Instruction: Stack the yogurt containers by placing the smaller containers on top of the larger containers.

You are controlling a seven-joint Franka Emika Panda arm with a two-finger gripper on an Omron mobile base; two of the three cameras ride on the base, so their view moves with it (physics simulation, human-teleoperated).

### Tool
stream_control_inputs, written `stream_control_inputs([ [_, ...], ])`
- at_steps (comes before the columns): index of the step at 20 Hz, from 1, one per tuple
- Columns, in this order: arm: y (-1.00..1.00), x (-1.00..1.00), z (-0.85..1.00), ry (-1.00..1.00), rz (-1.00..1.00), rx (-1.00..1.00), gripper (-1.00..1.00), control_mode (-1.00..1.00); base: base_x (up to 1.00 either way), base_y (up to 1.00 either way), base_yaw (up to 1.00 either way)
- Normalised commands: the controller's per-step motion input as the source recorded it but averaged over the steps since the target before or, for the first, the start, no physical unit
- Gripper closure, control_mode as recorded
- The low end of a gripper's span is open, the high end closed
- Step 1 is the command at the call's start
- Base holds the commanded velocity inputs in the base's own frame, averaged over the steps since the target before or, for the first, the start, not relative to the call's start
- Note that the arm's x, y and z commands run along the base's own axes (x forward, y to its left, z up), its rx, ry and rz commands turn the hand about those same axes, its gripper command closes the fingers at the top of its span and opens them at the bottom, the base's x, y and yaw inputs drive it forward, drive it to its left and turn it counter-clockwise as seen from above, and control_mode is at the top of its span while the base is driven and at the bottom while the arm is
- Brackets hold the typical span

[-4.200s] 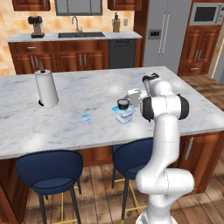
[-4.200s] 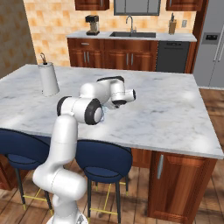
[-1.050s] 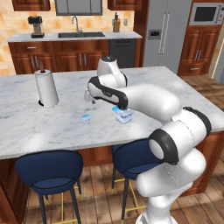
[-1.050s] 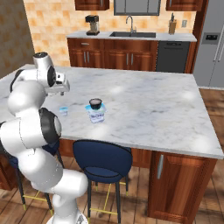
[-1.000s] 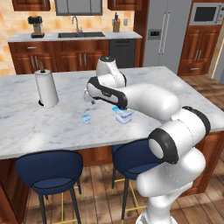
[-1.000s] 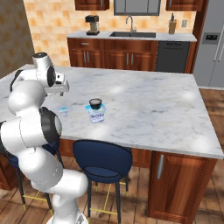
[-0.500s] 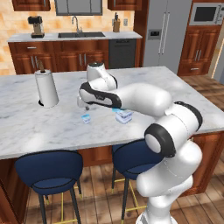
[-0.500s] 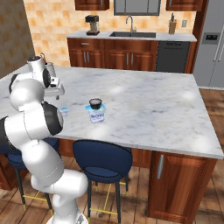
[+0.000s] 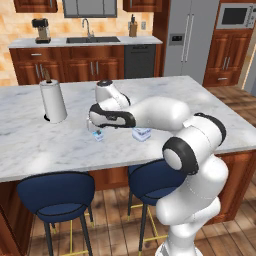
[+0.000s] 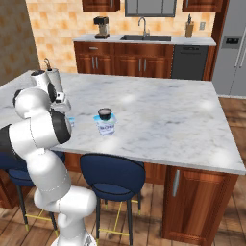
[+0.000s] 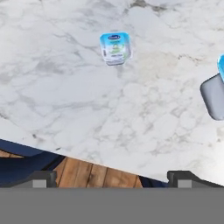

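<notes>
Your gripper (image 11: 111, 175) hangs with its jaws spread wide and grasping nothing above the marble counter (image 10: 158, 113), the tiny white cup (image 11: 115, 48) sitting apart ahead of it near the counter's edge, while the dark cup (image 10: 104, 114) already rests on the blue-lidded tub (image 10: 106, 127).

The arm hid the top of the tub (image 9: 142, 134) in the left base view; at three o'clock, the hand view's edge cut it off.

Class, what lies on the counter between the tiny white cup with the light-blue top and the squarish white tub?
Bare marble between tiny white cup and squarish white tub, in the left base view.
</notes>
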Motion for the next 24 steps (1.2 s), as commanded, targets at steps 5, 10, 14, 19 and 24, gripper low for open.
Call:
stream_control_inputs([
  [5, 0.0, 0.0, -0.33, 0.0, 0.0, 0.0, -1.0, -1.0, 0.0, 0.0, 0.0],
  [10, -0.01, 0.0, -0.27, 0.0, 0.0, 0.0, -1.0, -1.0, 0.0, 0.0, 0.0],
  [14, -0.09, 0.0, -0.22, -0.01, 0.0, 0.0, -1.0, -1.0, 0.0, 0.0, 0.0],
  [19, -0.12, 0.0, -0.14, -0.05, 0.0, 0.0, -1.0, -1.0, 0.0, 0.0, 0.0],
  [24, -0.01, 0.03, -0.17, -0.1, -0.01, 0.01, -1.0, -1.0, 0.0, 0.0, 0.0],
])
